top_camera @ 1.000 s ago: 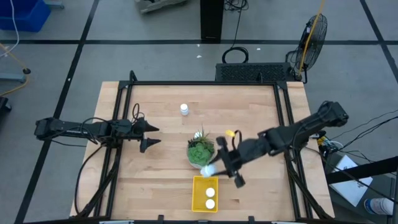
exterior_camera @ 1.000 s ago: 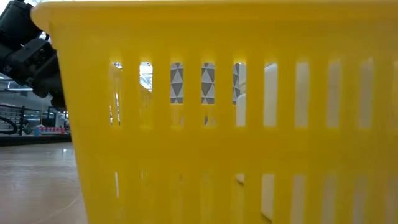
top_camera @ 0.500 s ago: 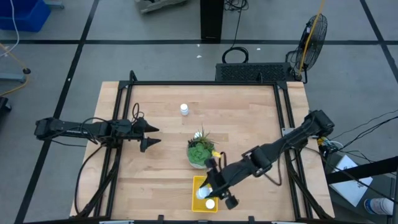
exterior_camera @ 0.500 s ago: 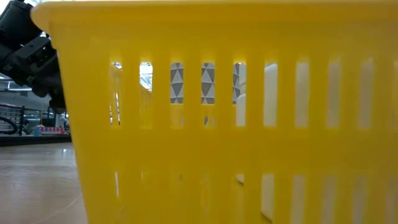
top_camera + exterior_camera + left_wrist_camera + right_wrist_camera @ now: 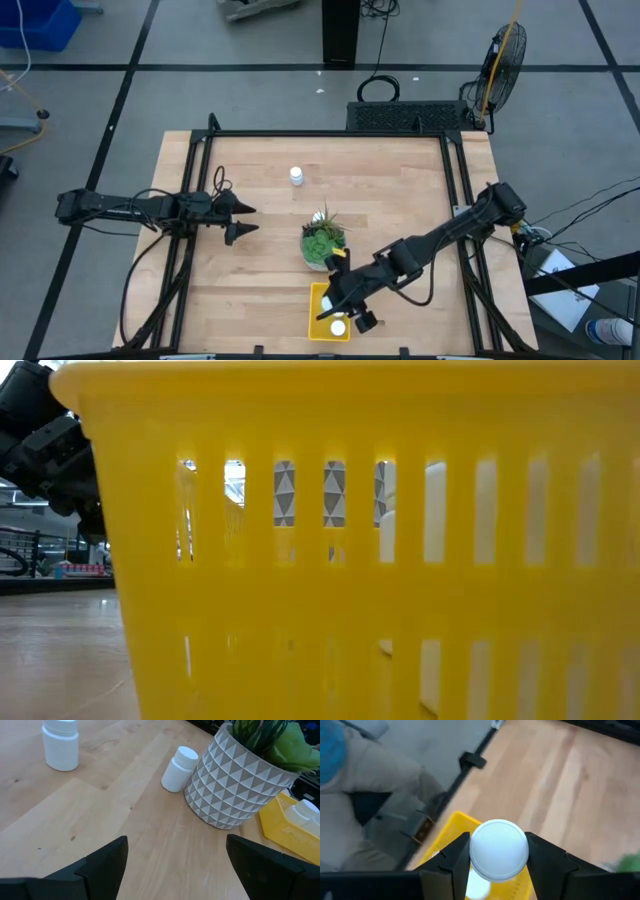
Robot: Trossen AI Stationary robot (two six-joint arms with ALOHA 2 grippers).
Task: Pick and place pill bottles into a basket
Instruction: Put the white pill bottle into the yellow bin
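Observation:
My right gripper (image 5: 337,303) (image 5: 499,849) is shut on a white pill bottle (image 5: 499,851) and hangs over the yellow basket (image 5: 318,300) (image 5: 451,827) near the table's front edge. Two other white bottles lie in the basket. One pill bottle (image 5: 296,176) (image 5: 61,745) stands upright on the far part of the table. Another bottle (image 5: 178,768) stands right beside the plant pot (image 5: 235,785). My left gripper (image 5: 240,218) (image 5: 175,870) waits open at the table's left, touching nothing. My right gripper pinches the pill bottle between its two fingers, which sit on opposite sides of the cap end (image 5: 476,854). The fingers slant down from the table's right. The round cap faces the wrist. The bottle is lifted clear, above the basket.
A green potted plant (image 5: 322,240) stands mid-table, just beyond the basket. In the low view the basket's slotted wall (image 5: 350,590) fills the picture, with white bottles (image 5: 436,510) showing through the slots. A black frame (image 5: 330,133) runs along the table's edges.
My right gripper, still shut on the bottle, has moved from beside the plant toward the table's near edge and down, tipping further downward, and now hangs over the basket. The move slowed in the last half second.

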